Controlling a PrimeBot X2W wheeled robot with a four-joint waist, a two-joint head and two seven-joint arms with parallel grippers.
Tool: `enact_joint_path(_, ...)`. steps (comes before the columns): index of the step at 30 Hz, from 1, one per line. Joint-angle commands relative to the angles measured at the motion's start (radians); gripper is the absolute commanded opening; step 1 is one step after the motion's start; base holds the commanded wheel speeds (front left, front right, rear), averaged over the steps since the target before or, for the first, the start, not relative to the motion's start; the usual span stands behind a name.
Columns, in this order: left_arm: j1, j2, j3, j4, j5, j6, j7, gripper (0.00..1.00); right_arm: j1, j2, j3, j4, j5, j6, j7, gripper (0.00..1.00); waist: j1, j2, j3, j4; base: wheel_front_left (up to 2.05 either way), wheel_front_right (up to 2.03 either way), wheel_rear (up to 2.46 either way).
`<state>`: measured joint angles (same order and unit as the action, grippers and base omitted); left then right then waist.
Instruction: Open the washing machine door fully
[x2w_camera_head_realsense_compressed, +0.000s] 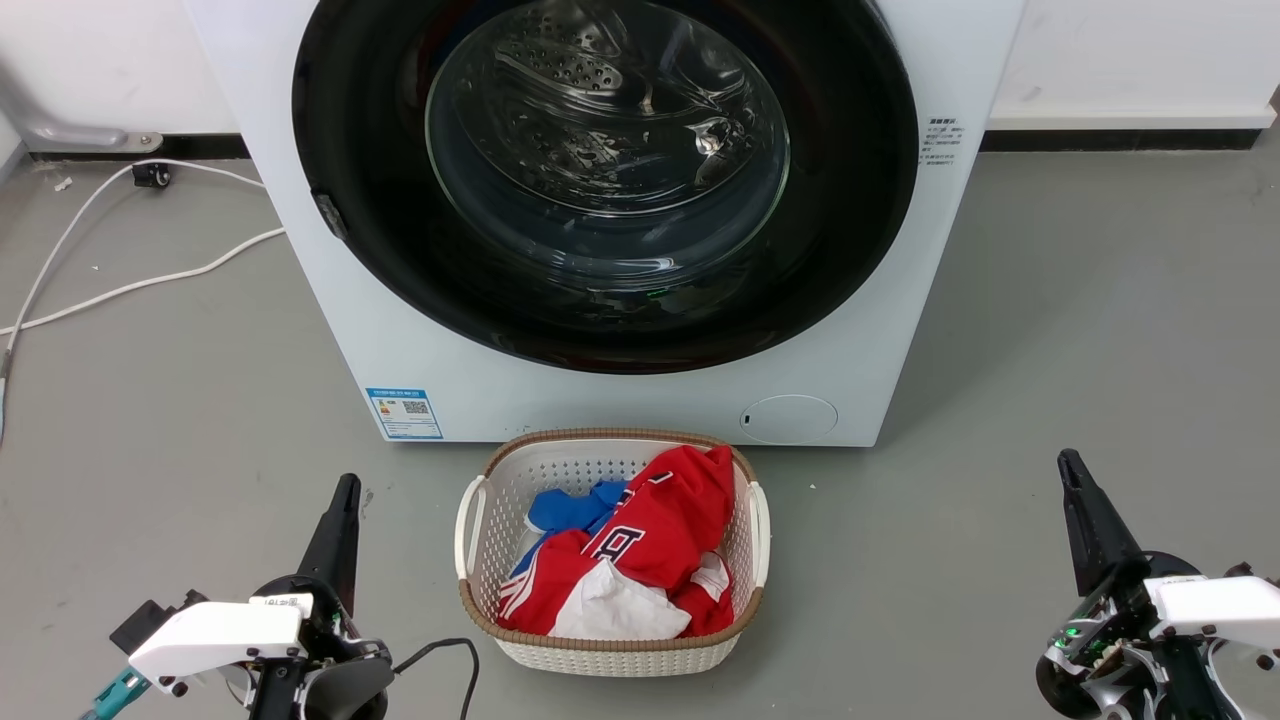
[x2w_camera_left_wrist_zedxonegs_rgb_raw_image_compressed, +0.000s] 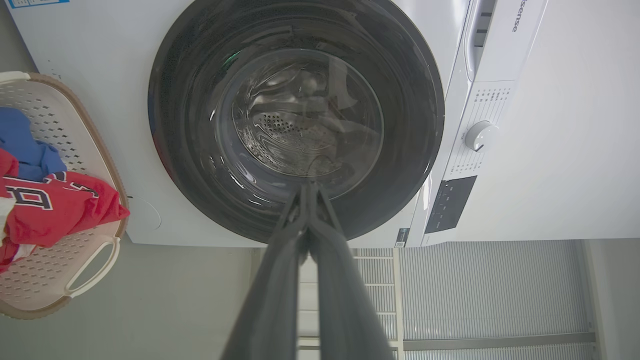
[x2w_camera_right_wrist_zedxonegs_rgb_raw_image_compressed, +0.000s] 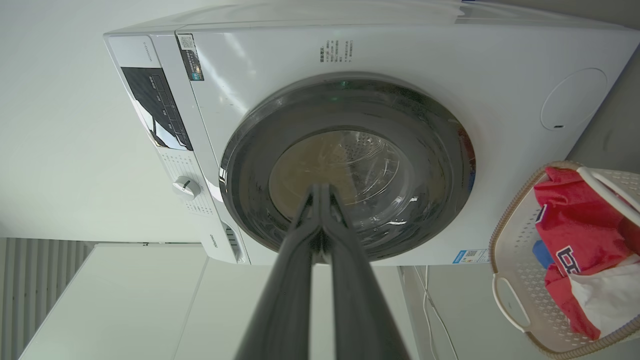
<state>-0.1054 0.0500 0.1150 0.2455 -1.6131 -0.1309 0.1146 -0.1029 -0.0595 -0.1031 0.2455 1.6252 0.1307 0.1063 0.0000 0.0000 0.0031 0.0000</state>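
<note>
In front of the machine (x2w_camera_head_realsense_compressed: 640, 400), its door (x2w_camera_head_realsense_compressed: 605, 150) closed, the left gripper (x2w_camera_head_realsense_compressed: 346, 490) and the right gripper (x2w_camera_head_realsense_compressed: 1069, 465) are both clenched, empty, not touching it.

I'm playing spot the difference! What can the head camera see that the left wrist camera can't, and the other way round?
Head view's extras: the white cable on the floor to the left of the washing machine, and the right tool, shut, low on the right.
Left wrist view's extras: the round control dial and the dark panel beside it.
Shared: the closed washing machine door, the laundry basket with red clothing inside, and the left tool, shut.
</note>
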Motion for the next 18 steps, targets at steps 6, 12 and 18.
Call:
enact_joint_path(6,-0.007,-0.001,0.001,0.001,0.000,-0.003,0.002,0.00,-0.011,0.003,-0.002,0.001,-0.007,0.000,0.003,0.00,0.0000,0.0000,0.000,0.000,0.00,0.00,0.00)
enact_joint_path(12,-0.007,-0.001,0.001,0.001,0.000,-0.003,0.002,0.00,-0.011,0.004,-0.003,0.001,-0.008,0.000,0.004,0.00,0.0000,0.0000,0.000,0.000,0.00,0.00,0.00)
enact_joint_path(18,-0.007,-0.001,0.001,0.001,0.000,-0.003,0.002,0.00,-0.012,0.005,-0.004,0.001,-0.008,0.000,0.005,0.00,0.0000,0.0000,0.000,0.000,0.00,0.00,0.00)
